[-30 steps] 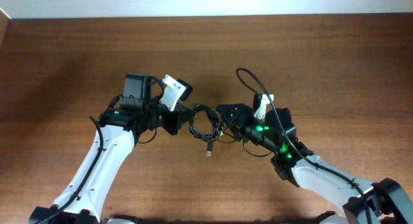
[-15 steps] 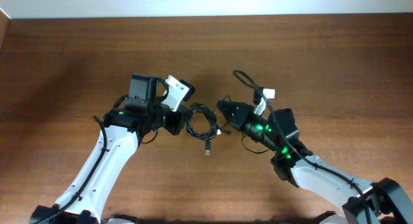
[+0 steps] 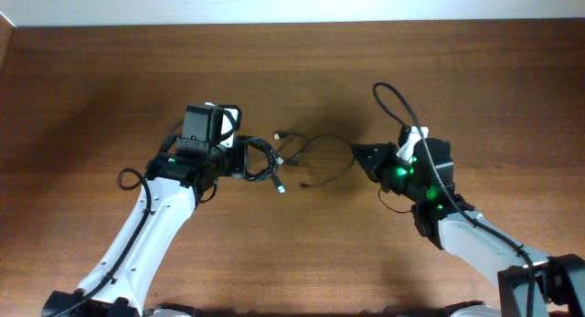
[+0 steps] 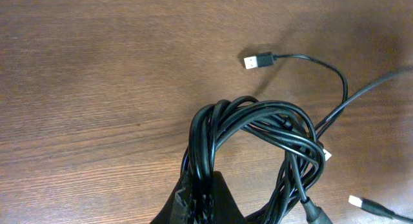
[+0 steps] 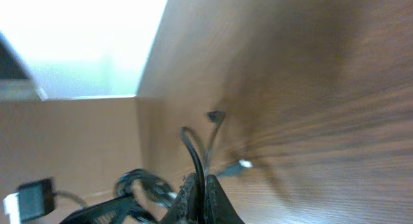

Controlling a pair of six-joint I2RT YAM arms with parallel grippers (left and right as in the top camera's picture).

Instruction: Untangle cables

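The cables [image 3: 260,162] sat a little left of the middle of the worktop [image 3: 366,70], most of them wound into one black coil. The left gripper [image 3: 239,162] had its jaws pressed together on the left side of that coil. From its own camera you could see several turns bunched in the pinch [image 4: 197,201].

The right gripper [image 3: 358,156] stood well apart to the right. It was shut tight on a single strand [image 5: 192,150] that arced back towards the coil. The span between the two looked slack rather than taut, as far as I could tell from above.

A silvery plug [image 4: 253,60] lay free on the wood on the far side of the coil. A second plug [image 4: 361,202] showed just beside its near right edge.

These cords looked light, limp and a bit springy. I judged they would follow any pull without resistance, but the turns would cinch into a knot if dragged hard. The sheath seemed smooth, so one thin strand could slip out of a pinch. The plugs were the likeliest parts to snag while passing through a loop.

The best hold seemed to be one strand close behind its plug. The other gripper could then anchor the coil while that end was fed back out.
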